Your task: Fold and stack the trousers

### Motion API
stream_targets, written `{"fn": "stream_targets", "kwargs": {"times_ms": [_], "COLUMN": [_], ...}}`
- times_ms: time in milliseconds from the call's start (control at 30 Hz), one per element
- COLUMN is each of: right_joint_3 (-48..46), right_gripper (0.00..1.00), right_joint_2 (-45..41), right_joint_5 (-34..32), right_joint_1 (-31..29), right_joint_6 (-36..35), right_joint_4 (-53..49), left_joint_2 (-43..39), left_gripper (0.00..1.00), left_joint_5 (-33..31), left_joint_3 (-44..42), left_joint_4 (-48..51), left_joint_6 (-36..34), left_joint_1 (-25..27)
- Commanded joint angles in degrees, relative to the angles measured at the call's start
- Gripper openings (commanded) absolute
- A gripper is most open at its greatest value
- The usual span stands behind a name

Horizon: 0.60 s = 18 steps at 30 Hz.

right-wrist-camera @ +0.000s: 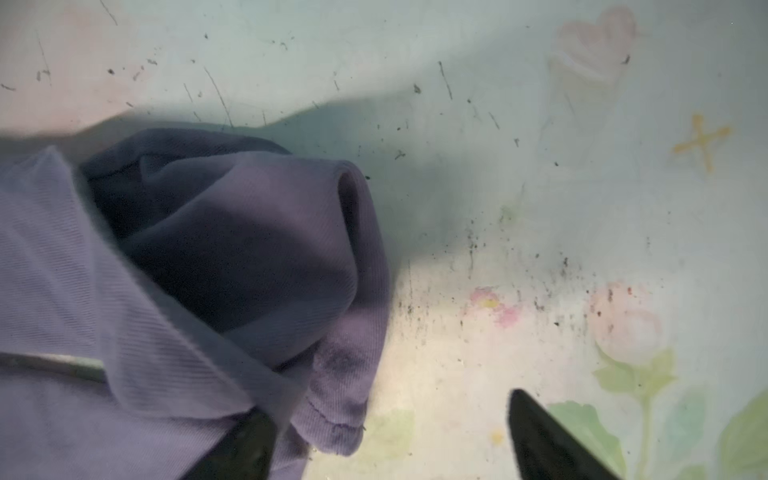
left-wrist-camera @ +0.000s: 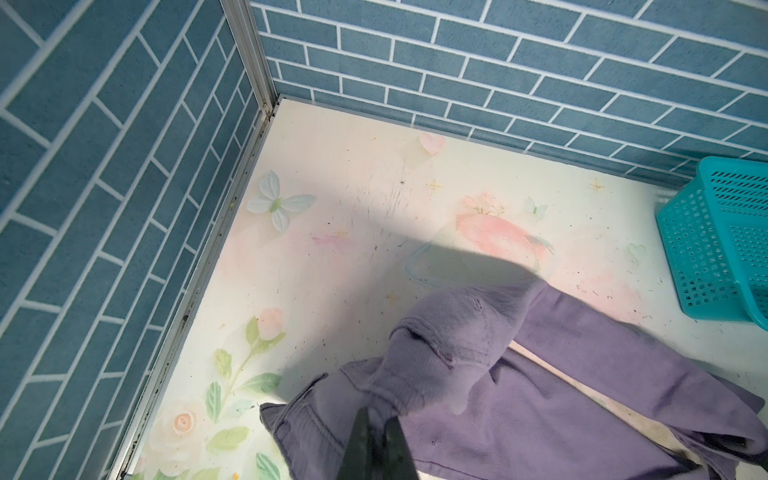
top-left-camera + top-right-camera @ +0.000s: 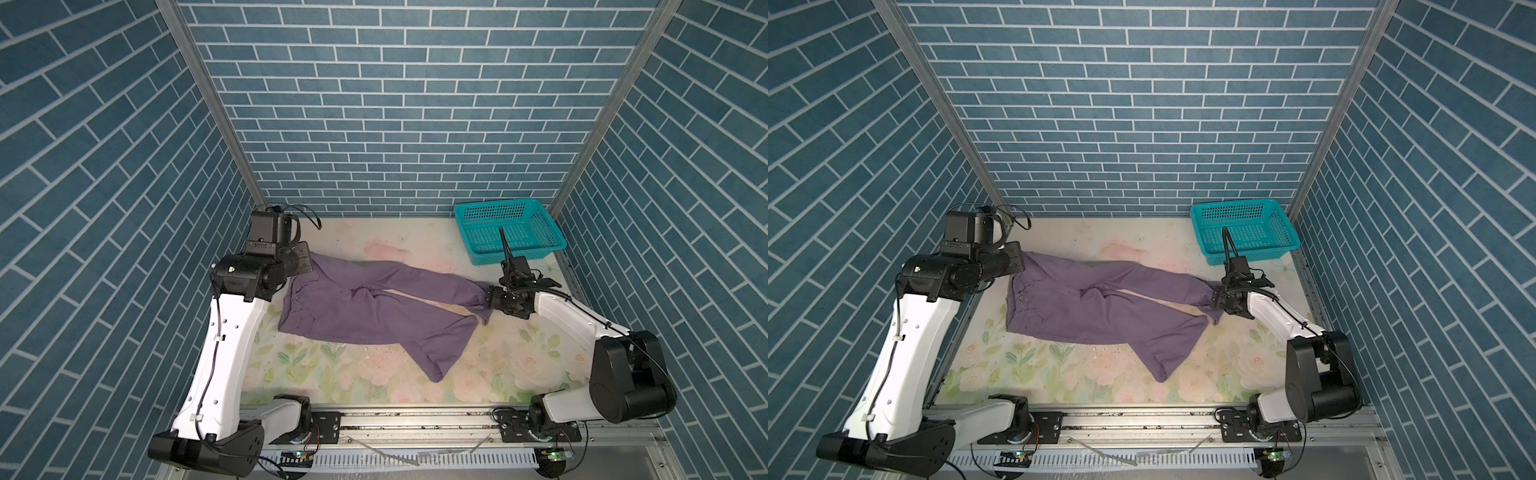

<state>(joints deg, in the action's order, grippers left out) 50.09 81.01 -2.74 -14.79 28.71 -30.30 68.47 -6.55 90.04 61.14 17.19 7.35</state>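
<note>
One pair of mauve trousers (image 3: pixel 374 307) on the floral table (image 3: pixel 374 374), unfolded.

Top views: in both, the waistband (image 3: pixel 291 303) is on the left and the two legs run right. They lie side by side with a gap between, and the near leg's hem trails toward the front edge. The left gripper (image 3: pixel 309 266) sits at the waistband's far corner. The right gripper (image 3: pixel 488 297) is at the far leg's hem. A teal perforated basket (image 3: pixel 509 232) stands in the far right corner, apart from the cloth.

Left wrist: the left gripper (image 2: pixel 376 424) has its fingers pinched together on the waistband corner. The fabric (image 2: pixel 540 395) bunches and lifts just ahead of the tips.

Right wrist: the right gripper (image 1: pixel 386 405) is spread wide and clamps nothing. One finger lies against the hem (image 1: pixel 332 415), the other stands over bare table.

Handling, my judgement: the cloth is light and limp, with fine ribbing. It sags and wrinkles wherever it is unsupported, so it will not keep an edge by itself. The doubled seams are the firmest parts, so I would grip waistband corners and stitched hems and avoid mid-panel cloth. I would also straighten the near leg's bent end before folding. The fabric should drag on the table rather than slide freely, so expect creases to travel with any pull.
</note>
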Motion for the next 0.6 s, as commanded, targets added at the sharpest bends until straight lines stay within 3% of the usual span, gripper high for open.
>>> {"fn": "stream_targets", "kwargs": {"times_ms": [0, 400, 467, 567], "right_joint_3": [-3.6, -7.6, -6.5, -3.1], "right_gripper": [0.96, 0.88, 0.78, 0.45], "right_joint_2": [-1.4, 4.6, 6.0, 7.5], "right_joint_5": [3.3, 12.5, 13.9, 14.4], "right_joint_1": [0.1, 0.0, 0.0, 0.2], "right_joint_6": [2.3, 5.7, 4.7, 2.1], "right_joint_4": [0.6, 11.7, 13.0, 11.8], "left_joint_2": [-1.1, -0.6, -0.5, -0.3], "left_gripper": [0.01, 0.01, 0.01, 0.01], "left_joint_5": [-0.6, -0.2, -0.2, 0.0], "left_joint_3": [0.3, -0.3, -0.2, 0.3], "left_joint_4": [-1.3, -1.5, -1.5, -1.4], "left_joint_6": [-0.2, -0.3, -0.2, -0.2], "left_joint_1": [-0.5, -0.8, -0.9, -1.1]}}
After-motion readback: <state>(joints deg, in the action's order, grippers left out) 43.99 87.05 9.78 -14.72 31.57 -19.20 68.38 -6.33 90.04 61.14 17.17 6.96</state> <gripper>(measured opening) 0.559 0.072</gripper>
